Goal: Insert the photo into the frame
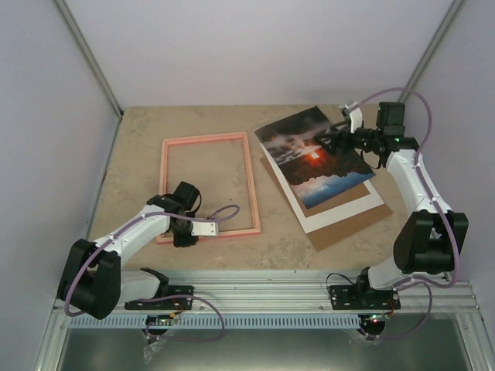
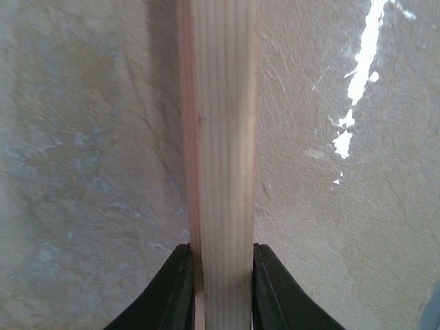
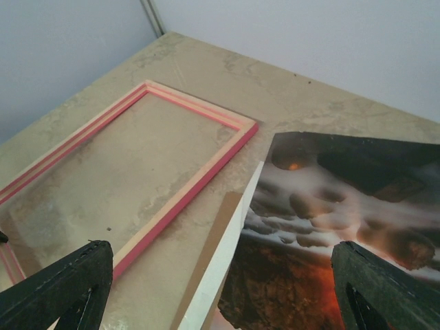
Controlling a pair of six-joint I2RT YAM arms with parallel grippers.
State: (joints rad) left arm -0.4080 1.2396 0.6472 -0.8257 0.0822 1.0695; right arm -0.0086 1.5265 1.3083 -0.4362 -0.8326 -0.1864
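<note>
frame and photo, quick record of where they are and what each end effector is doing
frame: flat on the table, empty
left end effector: shut on the frame's near rail
photo: right of the frame, on top of a white sheet and a brown board
right end effector: open, over the photo
task: photo not yet in frame

Frame (image 2: 220,137): pale bare wood on the upward face, straight grain showing, unvarnished and matt; outer edge painted pink. Photo (image 1: 313,154): paper print, glossy, with a light sheen. Mat sheet (image 1: 344,212): white card, matt and smooth. Backing board (image 1: 348,226): brown, hardboard in look, dull. Table (image 1: 135,178): beige mottled stone-look top, finely pitted close up. Base rail (image 1: 263,294): silvery ribbed metal.
</note>
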